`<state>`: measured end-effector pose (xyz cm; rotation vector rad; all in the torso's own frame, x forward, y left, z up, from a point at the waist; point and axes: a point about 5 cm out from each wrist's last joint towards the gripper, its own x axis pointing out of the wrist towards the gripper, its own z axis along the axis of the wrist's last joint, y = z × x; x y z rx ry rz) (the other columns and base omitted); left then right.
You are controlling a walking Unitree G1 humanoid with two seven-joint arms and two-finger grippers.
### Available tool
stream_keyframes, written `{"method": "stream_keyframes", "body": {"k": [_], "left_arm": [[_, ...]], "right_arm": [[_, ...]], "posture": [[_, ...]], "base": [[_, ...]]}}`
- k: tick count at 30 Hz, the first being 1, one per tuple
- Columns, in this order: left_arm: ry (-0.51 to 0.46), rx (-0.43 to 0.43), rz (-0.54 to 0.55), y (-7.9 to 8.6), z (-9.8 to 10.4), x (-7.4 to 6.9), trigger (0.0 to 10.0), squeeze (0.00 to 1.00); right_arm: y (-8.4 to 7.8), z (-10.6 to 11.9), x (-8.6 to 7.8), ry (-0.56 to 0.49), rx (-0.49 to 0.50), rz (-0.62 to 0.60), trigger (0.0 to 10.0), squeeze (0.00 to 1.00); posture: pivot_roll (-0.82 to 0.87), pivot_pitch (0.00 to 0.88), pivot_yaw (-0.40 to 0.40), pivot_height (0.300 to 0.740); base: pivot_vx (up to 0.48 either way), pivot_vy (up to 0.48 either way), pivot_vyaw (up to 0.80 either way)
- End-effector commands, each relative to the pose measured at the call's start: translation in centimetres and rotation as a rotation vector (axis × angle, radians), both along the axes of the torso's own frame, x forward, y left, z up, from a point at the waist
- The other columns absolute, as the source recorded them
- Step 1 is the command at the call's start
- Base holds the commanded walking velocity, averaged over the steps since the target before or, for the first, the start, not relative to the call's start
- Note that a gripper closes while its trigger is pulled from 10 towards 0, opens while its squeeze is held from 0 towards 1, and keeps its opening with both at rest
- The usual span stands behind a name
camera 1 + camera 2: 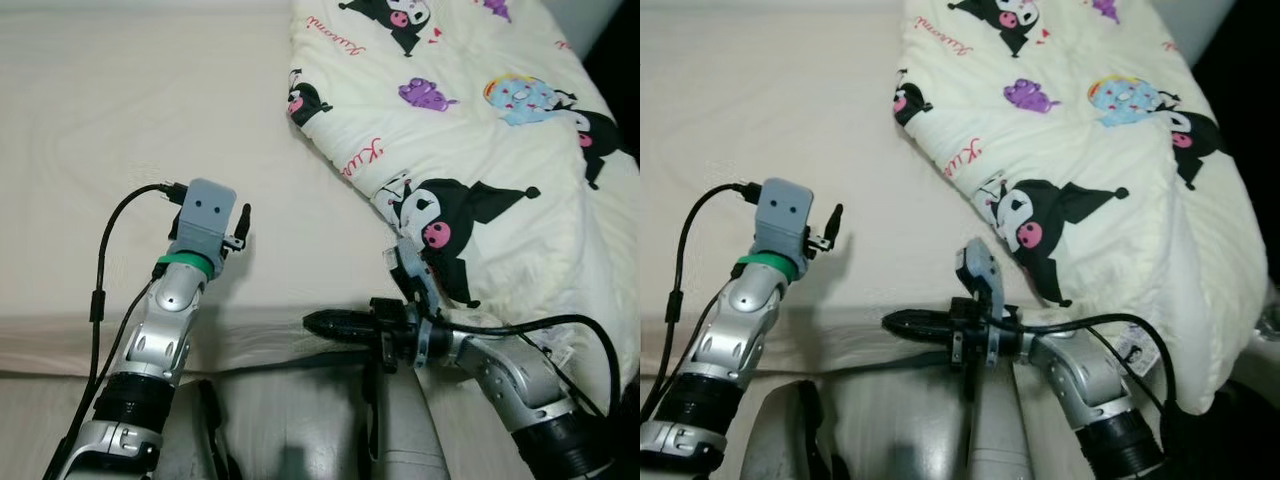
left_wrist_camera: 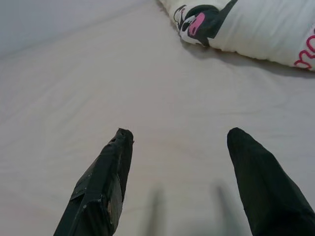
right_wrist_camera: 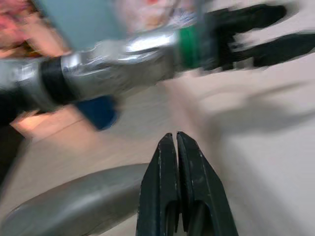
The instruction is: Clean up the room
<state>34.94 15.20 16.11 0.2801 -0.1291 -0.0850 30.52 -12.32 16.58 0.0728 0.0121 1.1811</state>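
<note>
Left eye view: cream cartoon-print quilt point(image 1: 480, 150) lies rumpled.

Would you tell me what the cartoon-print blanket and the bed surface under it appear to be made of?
The blanket looks like a soft, padded cream fabric, probably a quilted cotton or microfibre: it is puffy, with rounded folded edges and matte printed characters. The bed sheet looks like a smooth, matte beige woven cloth, with faint creases.
</note>
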Motion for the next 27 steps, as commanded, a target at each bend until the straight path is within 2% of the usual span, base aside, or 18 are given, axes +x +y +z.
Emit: {"method": "stream_keyframes", "body": {"k": [1,2,3,4,6,7,8,10,11,13,14,16,17,19,21,22,24,27], "left_arm": [[0.03,-0.007,0.004,-0.1,-1.1,-0.3,10.0,0.0],[0.031,-0.007,0.003,-0.2,-1.1,-0.4,10.0,0.0],[0.031,-0.007,0.003,-0.2,-1.1,-0.4,10.0,0.0],[0.034,-0.004,-0.001,-0.2,-1.2,-0.4,10.0,0.0],[0.034,-0.004,-0.001,-0.2,-1.2,-0.4,10.0,0.0],[0.034,-0.003,-0.002,-0.2,-1.2,-0.4,10.0,0.0],[0.035,0.0,-0.001,0.0,-1.1,-0.4,10.0,0.0],[0.033,0.008,0.006,0.3,-1.0,-0.3,10.0,0.0],[0.033,0.008,0.006,0.3,-1.0,-0.3,10.0,0.0],[0.03,0.012,0.016,0.6,-1.0,-0.3,10.0,0.0],[0.03,0.012,0.016,0.6,-1.0,-0.3,10.0,0.0],[0.029,0.014,0.03,1.0,-1.0,-0.4,10.0,0.0],[0.029,0.014,0.03,1.0,-1.0,-0.4,10.0,0.0],[0.033,0.025,0.044,1.6,-1.2,-0.7,10.0,0.0],[0.033,0.025,0.044,1.6,-1.2,-0.7,10.0,0.0],[0.034,0.031,0.054,2.0,-1.2,-0.9,10.0,0.0],[0.034,0.031,0.054,2.0,-1.2,-0.9,10.0,0.0],[0.034,0.039,0.065,2.5,-1.2,-1.0,10.0,0.0]], "right_arm": [[-3.4,1.2,2.7,-0.089,0.019,-0.344,10.0,0.0],[-4.4,1.6,3.4,-0.11,0.038,-0.443,10.0,0.0],[-4.4,1.6,3.4,-0.11,0.038,-0.443,10.0,0.0],[-7.5,2.7,4.3,-0.141,0.106,-0.678,10.0,0.0],[-7.5,2.7,4.3,-0.141,0.106,-0.678,10.0,0.0],[-8.8,3.1,4.4,-0.146,0.128,-0.766,10.0,0.03],[-10.7,3.4,4.4,-0.153,0.158,-0.89,10.0,1.0],[-13.8,3.7,4.2,-0.162,0.207,-1.066,10.0,1.0],[-13.8,3.7,4.2,-0.162,0.207,-1.066,10.0,1.0],[-15.8,3.9,3.9,-0.174,0.23,-1.185,10.0,1.0],[-15.8,3.9,3.9,-0.174,0.23,-1.185,10.0,1.0],[-17.8,3.8,3.7,-0.185,0.217,-1.292,10.0,1.0],[-17.8,3.8,3.7,-0.185,0.217,-1.292,10.0,1.0],[-19.8,3.5,3.6,-0.173,0.196,-1.397,10.0,1.0],[-19.8,3.5,3.6,-0.173,0.196,-1.397,10.0,1.0],[-20.7,3.3,3.6,-0.156,0.195,-1.452,10.0,1.0],[-20.7,3.3,3.6,-0.156,0.195,-1.452,10.0,1.0],[-21.6,3.1,3.5,-0.124,0.207,-1.499,10.0,1.0]], "posture": [[-0.15,0.153,0.05,0.54],[-0.15,0.153,0.05,0.54],[-0.15,0.153,0.05,0.54],[-0.15,0.153,0.053,0.54],[-0.15,0.153,0.053,0.54],[-0.15,0.153,0.057,0.54],[-0.14,0.152,0.057,0.54],[-0.14,0.151,0.054,0.54],[-0.14,0.151,0.054,0.54],[-0.13,0.149,0.048,0.54],[-0.13,0.149,0.048,0.54],[-0.12,0.15,0.048,0.54],[-0.12,0.15,0.048,0.54],[-0.11,0.152,0.049,0.54],[-0.11,0.152,0.049,0.54],[-0.08,0.156,0.048,0.54],[-0.08,0.156,0.048,0.54],[-0.07,0.161,0.048,0.54]], "base": [[0.0,0.0,0.0],[0.0,0.0,0.0],[0.0,0.0,0.0],[0.0,0.0,0.0],[0.0,0.0,0.0],[0.0,0.0,0.0],[0.0,0.0,0.0],[0.0,0.0,0.0],[0.0,0.0,0.0],[0.0,0.0,0.0],[0.0,0.0,0.0],[0.0,0.0,0.0],[0.0,0.0,0.0],[0.0,0.0,0.0],[0.0,0.0,0.0],[0.0,0.0,0.0],[0.0,0.0,0.0],[0.0,0.0,0.0]]}}
